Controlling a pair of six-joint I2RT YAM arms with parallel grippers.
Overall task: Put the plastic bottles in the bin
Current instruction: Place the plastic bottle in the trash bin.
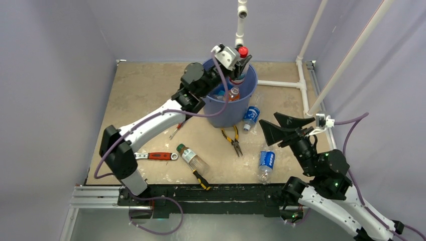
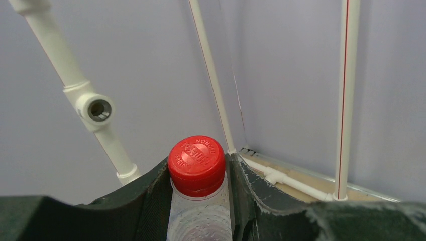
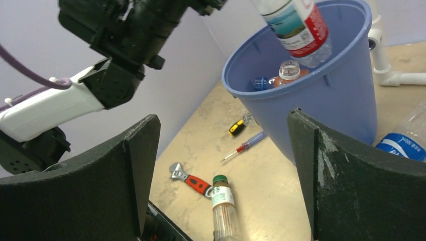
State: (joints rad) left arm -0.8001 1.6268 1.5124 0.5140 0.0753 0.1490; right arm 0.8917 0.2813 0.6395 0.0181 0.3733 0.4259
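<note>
The left jaws gripped the red-capped bottle [image 3: 296, 27] near its cap, upright over the mouth of the bin [image 1: 227, 113], so release would likely drop it inside. The right jaws gaped empty, right of the bin, facing a blue-labelled bottle [image 1: 251, 114] beside it.

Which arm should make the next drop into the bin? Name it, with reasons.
Left. The left jaws are shut on the red-capped bottle, held upright over the bin. The right jaws stand open and empty, off to the bin's side.
</note>
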